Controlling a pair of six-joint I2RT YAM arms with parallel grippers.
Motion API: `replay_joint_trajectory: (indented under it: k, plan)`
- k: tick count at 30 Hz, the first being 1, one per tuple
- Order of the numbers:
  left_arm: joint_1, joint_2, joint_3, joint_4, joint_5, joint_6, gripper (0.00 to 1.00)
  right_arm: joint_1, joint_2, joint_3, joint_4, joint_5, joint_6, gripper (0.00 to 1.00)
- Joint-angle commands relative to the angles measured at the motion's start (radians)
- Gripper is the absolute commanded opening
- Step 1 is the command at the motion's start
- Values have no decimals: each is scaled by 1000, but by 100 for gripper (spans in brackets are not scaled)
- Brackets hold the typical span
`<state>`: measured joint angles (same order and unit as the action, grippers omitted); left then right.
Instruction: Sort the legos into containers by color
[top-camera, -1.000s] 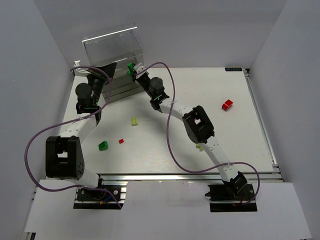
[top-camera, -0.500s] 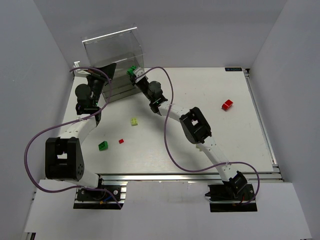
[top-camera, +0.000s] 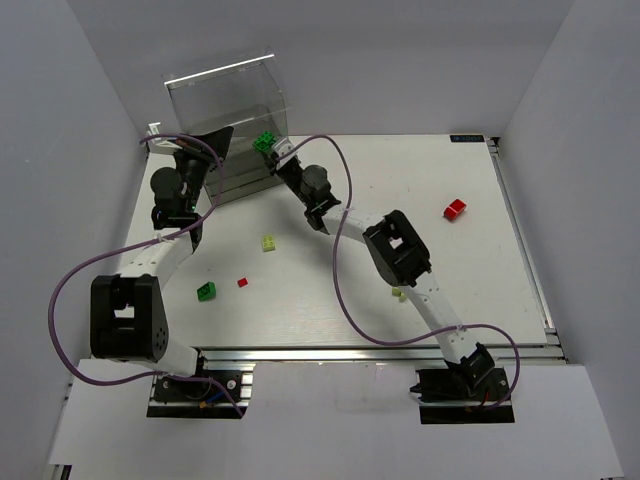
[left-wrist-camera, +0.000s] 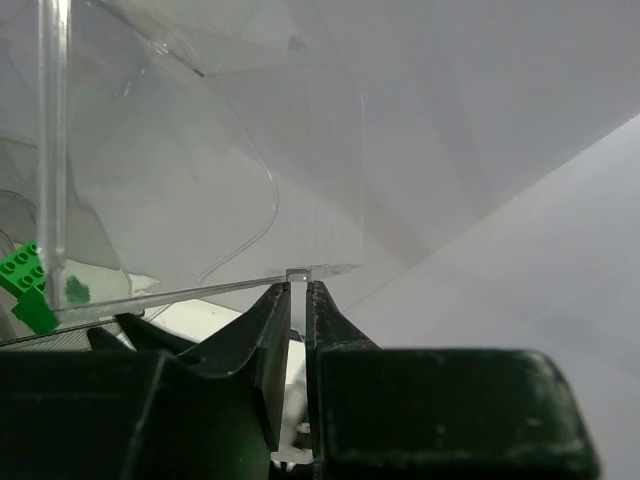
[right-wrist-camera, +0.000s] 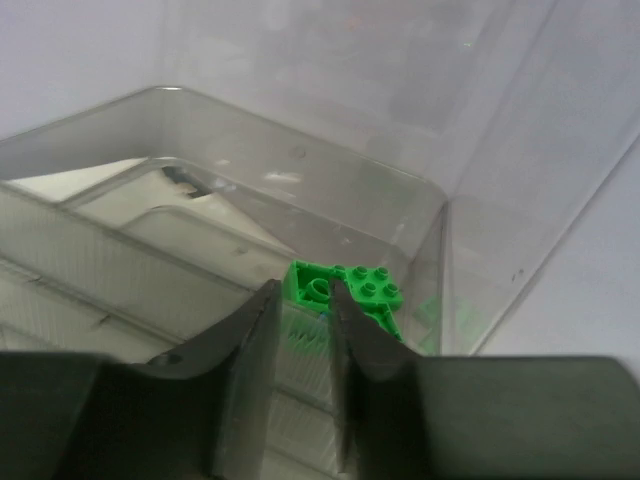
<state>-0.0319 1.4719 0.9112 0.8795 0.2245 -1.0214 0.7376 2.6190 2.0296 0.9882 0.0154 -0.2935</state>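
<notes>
1. My right gripper (right-wrist-camera: 305, 293) is pinched tight on a small bright green studded brick (right-wrist-camera: 366, 288). The brick is up at the far left corner of the counter, right beside the big clear plastic cabinet (top-camera: 225, 95).
2. An open clear drawer (right-wrist-camera: 190, 110) lies just ahead of the brick and a bit below it. The brick's long side runs left to right in the right wrist view. I think a small reach forward comes next, then letting go.
3. My left gripper (left-wrist-camera: 297, 292) is squeezed on a thin clear plastic edge (left-wrist-camera: 240, 280) of the cabinet. I think it is holding the clear lid up.
4. Only the top view shows the loose bricks. A pale yellow-green brick (top-camera: 268, 243), a dark green brick (top-camera: 206, 291) and a tiny red brick (top-camera: 242, 282) lie near the middle. A bigger red brick (top-camera: 455, 209) lies near the right edge.
5. Only the right wrist view shows how the brick lines up with the drawer.
</notes>
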Motion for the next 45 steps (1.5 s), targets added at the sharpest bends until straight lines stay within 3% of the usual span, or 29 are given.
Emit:
replay_joint_trajectory:
  k: [1, 3, 4, 5, 13, 31, 37, 43, 45]
  plan:
    - [9, -58, 17, 1, -20, 9, 23, -10, -207, -124, 132, -56, 48, 28]
    - [9, -59, 18, -4, -22, 11, 23, -15, -267, -198, 142, -86, 57, 15]
    - [9, -58, 17, -5, -25, 12, 23, -12, -311, -251, 147, -91, 59, 1]
    - [9, -58, 17, -5, -28, 11, 23, -14, -330, -270, 147, -89, 59, 0]
    - [9, -71, 12, -22, -36, 12, 23, -23, -415, -273, 38, -169, 47, 0]
    - [9, -68, 11, -47, -25, 7, 23, -24, -320, -33, -42, -23, 37, 0]
    - [9, -108, -15, -126, -14, 24, 57, -23, -327, -31, -42, -22, 44, 0]
    - [0, -298, -172, -358, -66, 139, 65, -24, -321, -32, -42, -22, 45, 0]
    - [-10, -370, -175, -555, -120, 203, 67, -24, -320, -34, -42, -20, 47, 0]
